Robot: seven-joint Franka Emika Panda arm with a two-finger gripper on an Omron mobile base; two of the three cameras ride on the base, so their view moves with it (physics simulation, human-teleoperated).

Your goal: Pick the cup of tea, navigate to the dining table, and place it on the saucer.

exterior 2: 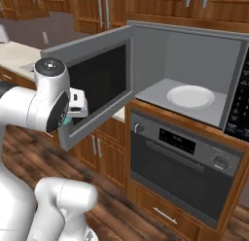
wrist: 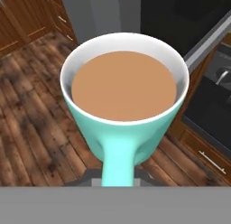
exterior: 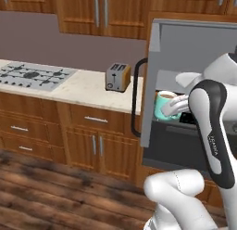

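We had the gripper (exterior: 178,106) clamped tight on the handle of the cup of tea (wrist: 124,90), the cup sitting level just ahead of the jaws, over the wood floor and clear of the open microwave door (exterior 2: 95,82). To carry it well, we judged we should keep the rim level and drive gently, since the tea stood near the brim. Our hand view showed the liquid and the handle between the jaws; the right base view instead showed the white plate (exterior 2: 190,96) inside the microwave (exterior 2: 194,55)

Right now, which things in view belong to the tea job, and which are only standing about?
For the job:
- teal mug of brown tea, held by its handle in the shut gripper

Standing about:
- silver toaster
- open grey microwave
- white round plate
- gas hob
- black oven
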